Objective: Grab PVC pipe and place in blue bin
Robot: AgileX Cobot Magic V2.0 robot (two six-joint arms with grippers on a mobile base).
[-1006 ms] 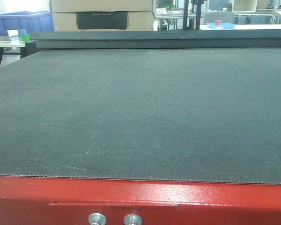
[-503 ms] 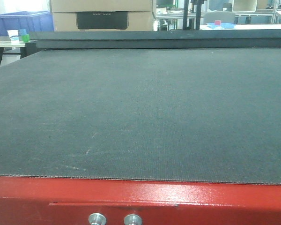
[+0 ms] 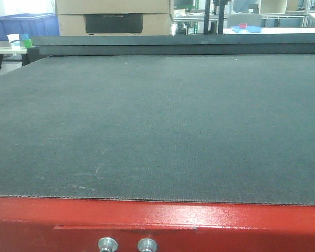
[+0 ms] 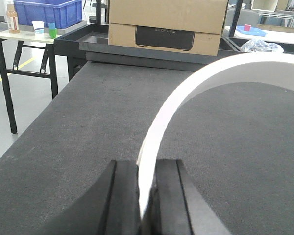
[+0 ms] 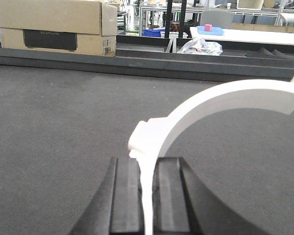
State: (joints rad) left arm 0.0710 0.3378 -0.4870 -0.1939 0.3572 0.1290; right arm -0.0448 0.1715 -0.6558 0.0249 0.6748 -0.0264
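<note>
Clamping white PVC pipe [image 4: 186, 90], both tools.
Over the surface [image 4: 63, 147], left tool [image 4: 147, 169] and right tool [image 5: 147, 166] each pinch a curved piece tight; blue bin [image 4: 46, 12] left of the cardboard box [image 4: 166, 14].

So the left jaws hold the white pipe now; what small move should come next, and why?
Probably move the left gripper forward and to the left, toward the blue bin. Its jaws are already shut on the PVC pipe, and the bin stands far off behind the side table.
</note>
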